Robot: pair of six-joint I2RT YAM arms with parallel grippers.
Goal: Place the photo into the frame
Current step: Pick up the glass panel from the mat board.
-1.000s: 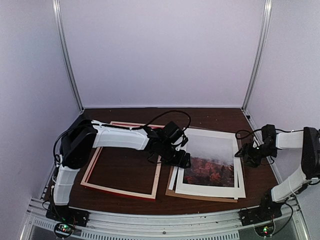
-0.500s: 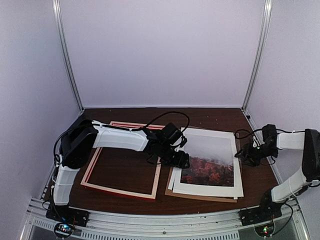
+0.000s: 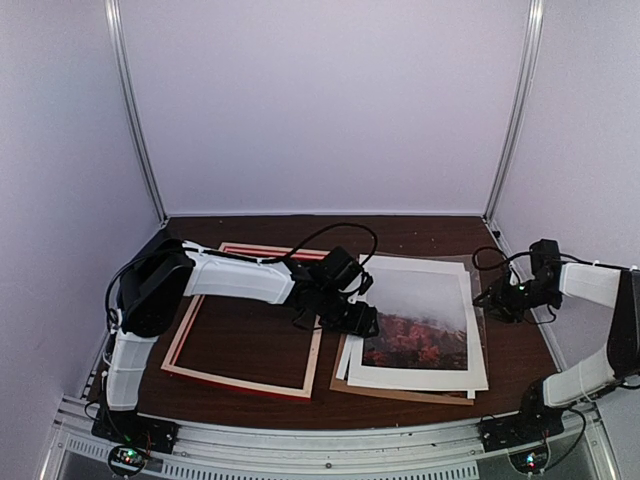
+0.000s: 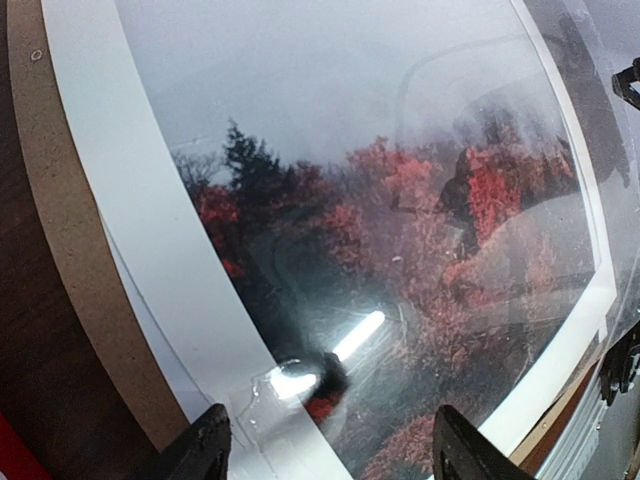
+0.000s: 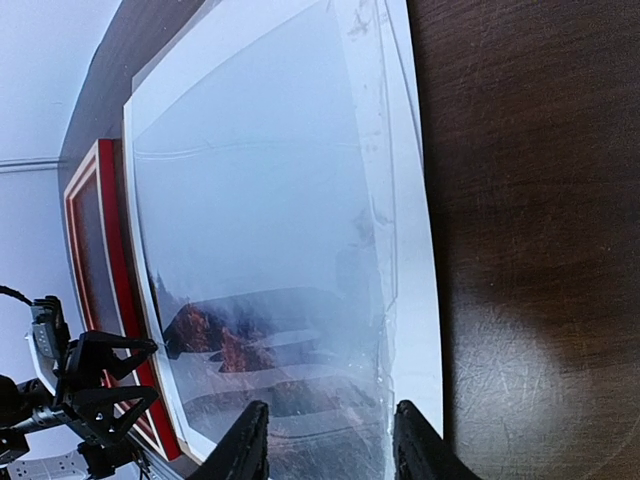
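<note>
Photo: a white-bordered paper print of red-orange trees under misty grey sky (image 3: 420,320) lies flat on the right half of the dark brown wooden worktop (image 3: 430,232), just beside the frame.
Photo axis: the long side runs near to far, with the trees at the near end and the sky at the far end.
Frame: a thin bright red rectangular frame with pale wood inner sides (image 3: 240,383) lies flat on the left, empty, its long side also running near to far.
Over the photo: a clear glossy sheet (image 5: 260,200) covers the print and catches glare.
Under the photo: a plain brown backing board (image 3: 400,393) shows past the near and left edges.
Left gripper (image 3: 365,320): low over the print's left edge, jaws apart and holding nothing.
Right gripper (image 3: 490,300): at the stack's right edge, jaws apart astride the clear sheet's edge.
</note>
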